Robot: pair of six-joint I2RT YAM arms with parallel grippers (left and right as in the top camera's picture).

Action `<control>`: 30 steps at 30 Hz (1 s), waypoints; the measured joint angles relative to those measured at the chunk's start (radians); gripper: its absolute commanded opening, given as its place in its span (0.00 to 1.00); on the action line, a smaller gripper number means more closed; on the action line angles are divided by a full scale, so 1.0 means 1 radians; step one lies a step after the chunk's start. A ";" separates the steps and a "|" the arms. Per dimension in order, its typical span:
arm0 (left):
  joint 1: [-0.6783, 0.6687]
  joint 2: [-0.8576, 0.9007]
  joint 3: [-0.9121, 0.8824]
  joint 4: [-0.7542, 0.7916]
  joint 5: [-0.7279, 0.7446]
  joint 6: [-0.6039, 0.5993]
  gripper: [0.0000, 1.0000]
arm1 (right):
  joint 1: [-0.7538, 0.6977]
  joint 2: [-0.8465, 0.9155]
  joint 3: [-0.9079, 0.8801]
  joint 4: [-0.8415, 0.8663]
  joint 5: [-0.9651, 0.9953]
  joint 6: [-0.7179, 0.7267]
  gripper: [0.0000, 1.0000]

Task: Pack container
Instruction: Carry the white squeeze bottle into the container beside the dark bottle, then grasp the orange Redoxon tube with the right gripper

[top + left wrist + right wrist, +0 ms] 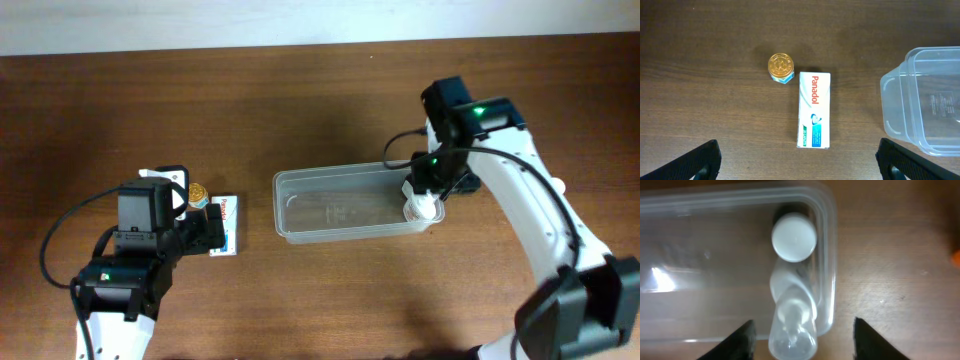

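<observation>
From where I stand, the container (350, 205) sits near the middle of the bench (330, 100), long side running left to right. The right arm (530, 190) reaches over its right end. The right fingers (737, 342) are about half open above that end and touch nothing. Between them, inside the tub's corner, a small bottle with a round white cap (794, 236) stands upright. Just beside it is a second small bottle with a clear top (792, 327), blurred close to the camera; I cannot tell whether it stands or leans.

Off to the left, well apart from the tub, lies a white and blue Panadol box (813, 110), flat on the wood. A little jar with a gold lid (780, 66) sits just beside one of its corners. The left fingers (700, 162) hang over the box, held far apart, gripping nothing
</observation>
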 measured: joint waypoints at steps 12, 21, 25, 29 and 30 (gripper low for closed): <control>0.000 0.000 0.000 -0.002 0.000 0.000 1.00 | -0.587 -0.097 0.190 -0.042 0.032 0.049 0.86; 0.000 0.000 0.000 -0.002 0.000 0.000 1.00 | -0.681 0.171 0.175 -0.056 0.010 0.023 0.84; 0.000 0.000 0.000 -0.002 0.000 0.000 1.00 | -0.681 0.255 0.175 -0.056 -0.003 0.015 0.69; 0.000 0.000 0.000 -0.002 0.000 0.000 1.00 | -0.681 0.304 0.175 -0.056 -0.019 0.011 0.41; 0.000 0.000 0.000 -0.002 0.000 0.000 1.00 | -0.681 0.306 0.175 -0.056 -0.021 0.007 0.40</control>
